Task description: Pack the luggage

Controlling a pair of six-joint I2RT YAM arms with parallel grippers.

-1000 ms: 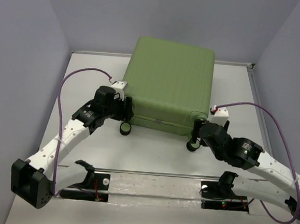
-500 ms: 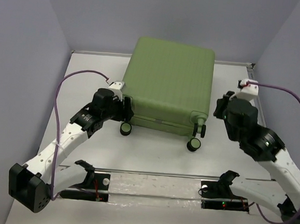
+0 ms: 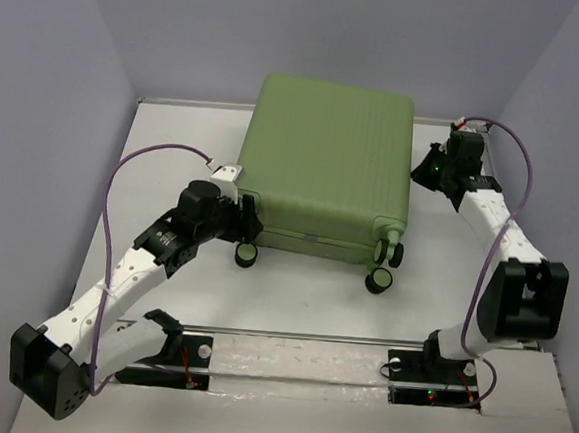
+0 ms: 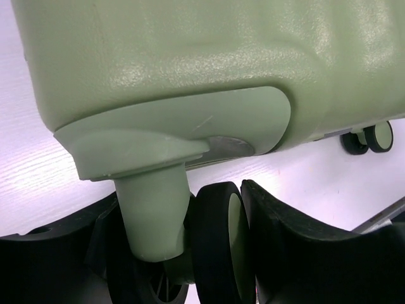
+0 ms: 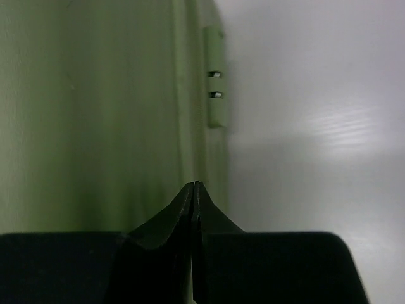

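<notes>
Top external: luggage [image 3: 324, 159] shut, left hand [image 3: 245, 239] gripping a wheel [image 3: 246, 255], right hand [image 3: 425, 172] closed empty.

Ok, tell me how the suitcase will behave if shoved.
The luggage lies flat on its shell, so it will probably slide, not roll. Its ribbed hard shell looks stiff. The wheel sits on a round stem, so it may swivel if gripped.

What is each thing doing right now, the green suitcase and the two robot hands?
luggage: closed, lying flat on the table.
left gripper: closed on the near-left wheel.
right gripper: shut, empty, beside the luggage's right side.
near-left wheel: held by the left gripper.
</notes>
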